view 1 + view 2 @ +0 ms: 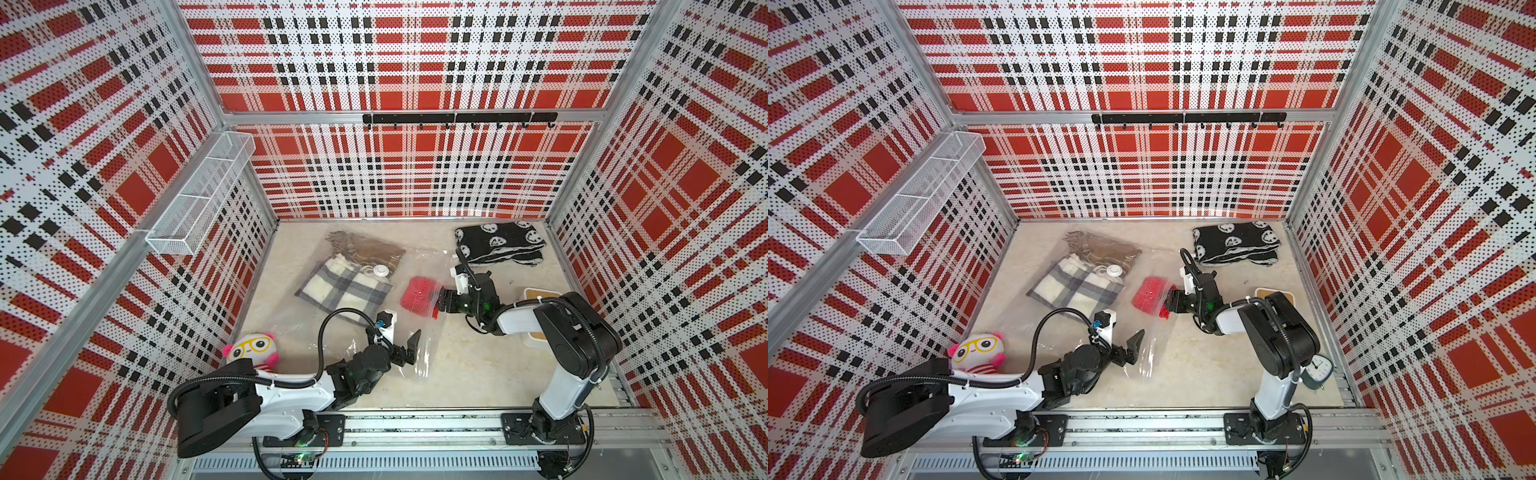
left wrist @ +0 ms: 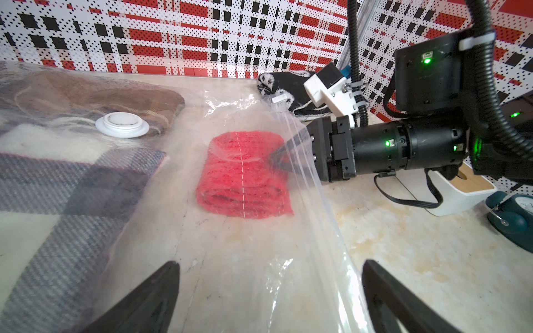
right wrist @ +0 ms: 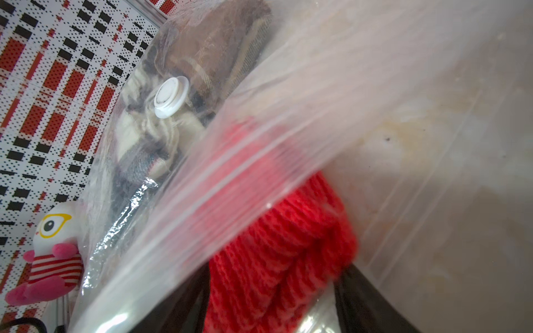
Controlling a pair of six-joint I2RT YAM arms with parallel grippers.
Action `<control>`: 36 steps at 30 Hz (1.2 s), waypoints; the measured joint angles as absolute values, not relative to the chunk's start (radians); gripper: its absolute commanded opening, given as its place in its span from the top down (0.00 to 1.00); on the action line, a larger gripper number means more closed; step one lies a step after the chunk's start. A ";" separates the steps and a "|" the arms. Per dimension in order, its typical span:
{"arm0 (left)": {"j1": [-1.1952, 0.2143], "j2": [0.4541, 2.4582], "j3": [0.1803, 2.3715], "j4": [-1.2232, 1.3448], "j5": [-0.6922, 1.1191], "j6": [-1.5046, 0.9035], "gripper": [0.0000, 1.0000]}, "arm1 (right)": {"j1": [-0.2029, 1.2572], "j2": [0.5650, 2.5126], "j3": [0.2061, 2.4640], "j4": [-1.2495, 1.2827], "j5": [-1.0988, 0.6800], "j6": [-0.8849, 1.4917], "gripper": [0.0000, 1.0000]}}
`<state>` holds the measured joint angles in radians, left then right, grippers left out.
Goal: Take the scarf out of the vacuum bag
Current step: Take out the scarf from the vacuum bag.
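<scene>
Counter (image 1: 457, 365) of pale, mottled stone sits boxed in by perforated wall panels (image 1: 415, 178) printed in red, black and white plaid. A wire basket (image 1: 199, 195) hangs on one side wall and a black hook rail (image 1: 457, 118) runs along the back.

We see the vacuum bag (image 1: 270, 316) lying flat mid-counter, white valve (image 1: 381, 271) up. The red scarf (image 1: 417, 297) lies mostly under the plastic at the bag's mouth, one end bunched between the right gripper's (image 1: 438, 305) parted jaws. The left gripper (image 2: 271, 268) hovers spread wide over the bag's near edge.

clear vacuum bag (image 1: 291, 328) flat, red scarf (image 1: 417, 297) at mouth
</scene>
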<state>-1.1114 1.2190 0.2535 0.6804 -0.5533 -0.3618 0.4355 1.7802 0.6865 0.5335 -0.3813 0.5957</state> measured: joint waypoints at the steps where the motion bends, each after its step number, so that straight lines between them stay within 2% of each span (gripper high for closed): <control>1: -1.111 1.220 0.253 0.683 -0.553 -0.362 0.00 | 0.435 1.789 0.694 0.529 -0.379 0.602 0.31; 10: -1.111 1.229 0.253 0.691 -0.552 -0.362 0.00 | 0.443 1.864 0.738 0.553 -0.348 0.660 0.28; 15: -1.111 1.238 0.253 0.699 -0.549 -0.362 0.00 | 0.468 1.900 0.784 0.551 -0.327 0.676 0.36; 16: -1.111 1.240 0.253 0.701 -0.549 -0.362 0.00 | 0.472 1.909 0.793 0.551 -0.322 0.678 0.43; 19: -1.111 1.242 0.253 0.705 -0.548 -0.362 0.00 | 0.478 1.923 0.807 0.535 -0.305 0.674 0.79; 20: -1.111 1.243 0.253 0.705 -0.546 -0.362 0.00 | 0.478 1.925 0.810 0.525 -0.299 0.676 0.88; 22: -1.111 1.244 0.253 0.706 -0.546 -0.362 0.00 | 0.478 1.925 0.813 0.519 -0.290 0.667 0.99; 27: -1.135 1.261 0.271 0.698 -0.595 -0.359 0.02 | 0.466 1.901 0.807 0.489 -0.279 0.640 1.00; 36: -1.182 1.283 0.327 0.685 -0.651 -0.336 0.02 | 0.385 1.799 0.807 0.290 -0.262 0.532 1.00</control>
